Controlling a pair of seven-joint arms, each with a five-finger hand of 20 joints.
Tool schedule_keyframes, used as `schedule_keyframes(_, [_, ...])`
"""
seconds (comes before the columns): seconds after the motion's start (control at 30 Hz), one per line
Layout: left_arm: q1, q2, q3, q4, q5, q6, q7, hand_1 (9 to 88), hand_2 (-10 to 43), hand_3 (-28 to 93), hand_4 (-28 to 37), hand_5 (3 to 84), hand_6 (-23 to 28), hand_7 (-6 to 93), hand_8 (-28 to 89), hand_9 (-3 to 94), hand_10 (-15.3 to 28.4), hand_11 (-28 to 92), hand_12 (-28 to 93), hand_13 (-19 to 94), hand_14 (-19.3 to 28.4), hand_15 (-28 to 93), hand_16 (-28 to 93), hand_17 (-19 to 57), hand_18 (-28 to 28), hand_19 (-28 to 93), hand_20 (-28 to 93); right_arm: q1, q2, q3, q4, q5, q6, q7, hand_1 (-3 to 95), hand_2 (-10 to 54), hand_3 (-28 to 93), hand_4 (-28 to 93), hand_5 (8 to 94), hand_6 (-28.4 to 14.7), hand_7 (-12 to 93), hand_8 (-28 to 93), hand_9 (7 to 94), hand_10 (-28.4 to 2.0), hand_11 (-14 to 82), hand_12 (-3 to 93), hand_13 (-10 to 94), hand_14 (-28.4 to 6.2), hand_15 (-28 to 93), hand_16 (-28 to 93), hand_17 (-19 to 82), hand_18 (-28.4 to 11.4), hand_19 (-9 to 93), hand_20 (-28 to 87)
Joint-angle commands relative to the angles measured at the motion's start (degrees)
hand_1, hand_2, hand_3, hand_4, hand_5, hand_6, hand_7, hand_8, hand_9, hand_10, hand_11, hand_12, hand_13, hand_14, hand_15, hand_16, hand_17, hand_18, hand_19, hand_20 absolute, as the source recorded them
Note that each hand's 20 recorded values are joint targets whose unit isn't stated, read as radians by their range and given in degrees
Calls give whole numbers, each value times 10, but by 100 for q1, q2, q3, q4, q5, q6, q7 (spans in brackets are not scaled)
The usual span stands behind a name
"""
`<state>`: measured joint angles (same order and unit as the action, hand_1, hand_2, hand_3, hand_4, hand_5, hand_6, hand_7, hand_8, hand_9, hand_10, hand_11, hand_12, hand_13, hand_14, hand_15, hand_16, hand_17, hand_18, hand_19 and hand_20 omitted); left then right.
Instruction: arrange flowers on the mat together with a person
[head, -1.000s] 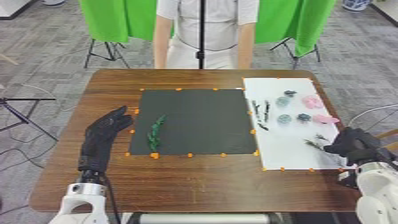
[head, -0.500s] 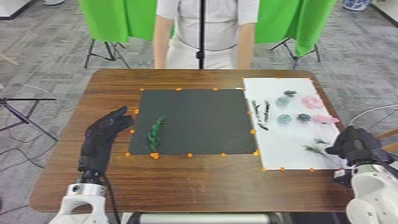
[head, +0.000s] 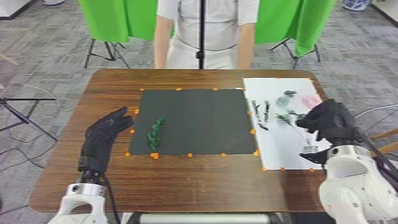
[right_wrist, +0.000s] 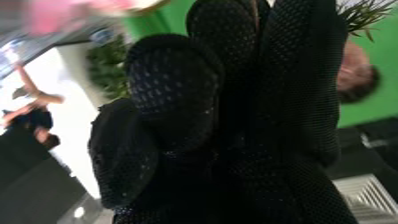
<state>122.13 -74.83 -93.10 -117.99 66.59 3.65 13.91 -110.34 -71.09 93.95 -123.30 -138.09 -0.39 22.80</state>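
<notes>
Head view has the black-gloved right hand (head: 330, 122) above the white rectangular mat (head: 280, 155), partly hiding it and clasping a spiky green sprig (right_wrist: 362, 16), grip obscured; the relaxed left hand (head: 107, 125) is beside the dark square mat (head: 195, 120).

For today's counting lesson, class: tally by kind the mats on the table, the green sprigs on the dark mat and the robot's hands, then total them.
Mats: 2 (dark mat, white mat)
Green sprig: 1
Robot's hands: 2 (left hand, right hand)
Total: 5
</notes>
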Motion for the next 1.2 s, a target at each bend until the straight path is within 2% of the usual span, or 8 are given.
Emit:
schedule_keyframes(0.03, [-2, -46, -21, 32, 40, -135, -119, 263, -26, 636, -176, 470, 37, 124, -58, 450, 135, 204, 153, 365, 173, 180, 44, 58, 125, 102, 186, 797, -1039, -1084, 166, -60, -268, -225, 884, -95, -283, 305, 899, 19, 193, 54, 937, -98, 301, 170, 937, -20, 522, 173, 705, -90, 932, 267])
schedule_keyframes(0.23, [13, -11, -14, 30, 34, -153, -166, 263, -26, 636, -178, 470, 37, 123, -58, 449, 133, 203, 153, 364, 173, 178, 43, 57, 125, 101, 185, 1125, -1670, -1655, 600, -226, -644, -463, 884, -95, -283, 305, 900, 17, 191, 56, 937, -98, 303, 168, 937, -20, 524, 172, 705, -91, 932, 278])
schedule_keyframes(0.53, [-30, 38, -3, 49, 48, -198, -181, 260, -29, 638, -178, 468, 36, 122, -58, 448, 134, 201, 154, 363, 173, 174, 45, 55, 125, 101, 185, 1368, -2365, -2025, 1295, -545, -872, -744, 883, -95, -283, 306, 902, 17, 189, 57, 937, -98, 306, 166, 937, -19, 528, 172, 704, -92, 932, 287])
schedule_keyframes(0.63, [-28, 31, 6, 51, 44, -206, -177, 259, -30, 638, -178, 467, 38, 121, -57, 447, 134, 201, 154, 362, 173, 174, 45, 54, 126, 100, 184, 1408, -2463, -2111, 1500, -657, -858, -820, 882, -95, -283, 307, 901, 16, 189, 58, 937, -98, 306, 166, 937, -20, 528, 172, 704, -93, 932, 290])
schedule_keyframes(0.83, [-82, 20, 26, 96, 64, -338, -208, 256, -34, 640, -178, 467, 37, 118, -57, 444, 134, 198, 154, 360, 173, 171, 45, 54, 126, 99, 184, 1464, -2581, -2192, 1833, -874, -674, -878, 874, -95, -283, 312, 900, 16, 189, 59, 937, -99, 303, 164, 937, -20, 526, 172, 703, -95, 932, 297])
schedule_keyframes(1.2, [-104, 8, 22, 113, 91, -437, -214, 251, -41, 640, -178, 458, 36, 113, -55, 439, 133, 192, 156, 357, 174, 165, 48, 50, 127, 94, 181, 1498, -2657, -2320, 2126, -1047, -699, -913, 824, -95, -283, 314, 888, 9, 184, 59, 937, -102, 304, 144, 937, -22, 520, 172, 700, -97, 932, 309])
